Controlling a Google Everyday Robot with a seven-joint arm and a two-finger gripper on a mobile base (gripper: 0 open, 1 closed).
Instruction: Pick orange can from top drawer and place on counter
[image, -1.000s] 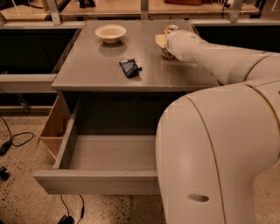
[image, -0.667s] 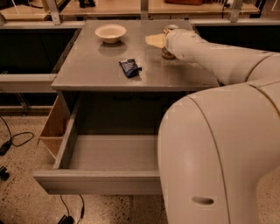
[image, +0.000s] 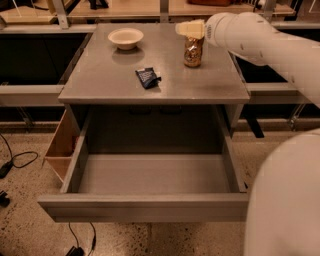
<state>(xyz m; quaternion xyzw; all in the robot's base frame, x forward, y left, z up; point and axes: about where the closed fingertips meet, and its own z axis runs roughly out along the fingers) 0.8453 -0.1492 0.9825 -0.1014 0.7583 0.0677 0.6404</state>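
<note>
The can (image: 193, 51) stands upright on the counter (image: 110, 75), the gripper (image: 190, 29) right over its top. It does not grip the can. The drawer (image: 145, 206) is open.

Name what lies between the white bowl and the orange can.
Only bare counter, in the camera view, between white bowl and orange can. The blue wrapper lies nearer the front edge, off that line. The pincer sits at the can's top.

I count one orange can (image: 193, 51), one bowl (image: 125, 38) and one wrapper (image: 148, 77) on one counter (image: 110, 82). One top drawer (image: 145, 207), with one wooden box (image: 60, 145) at its 9 o'clock. One gripper (image: 189, 29), at the can's 12 o'clock.
</note>
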